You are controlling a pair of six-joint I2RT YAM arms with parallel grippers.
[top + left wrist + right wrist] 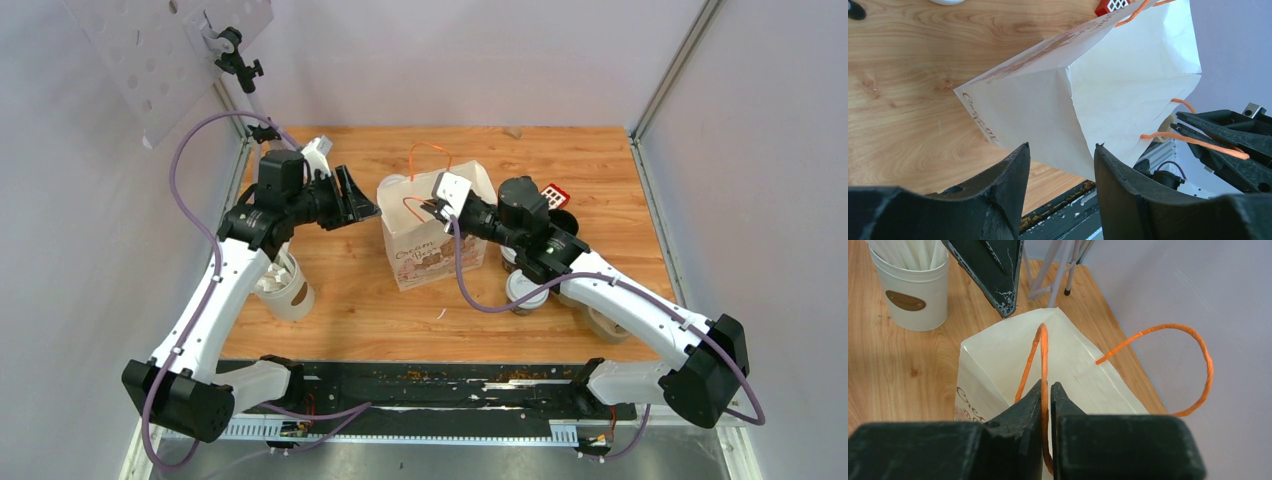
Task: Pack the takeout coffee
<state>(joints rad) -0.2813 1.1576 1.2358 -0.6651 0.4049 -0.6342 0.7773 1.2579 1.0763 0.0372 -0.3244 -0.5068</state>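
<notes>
Right wrist: right end effector [1046, 390] clamps orange handle [1044, 360] of bag [998, 360]; left end effector [1060, 150] agape. Coffee cup [522, 283], centre-right top external, likely light, crushable: you grip sidewall below lid.

There is one white paper bag [435, 250] with brown printing. It bears one orange cord handle [1043, 355] and a second like it [1168, 326], two in all. One pale lidless cup [290, 295] with brown oval marks, one small red-and-white box [555, 193] and one dark brown paper cup with a white round plastic lid [525, 290] are in view. Other shapes under the right arm cannot be counted.
</notes>
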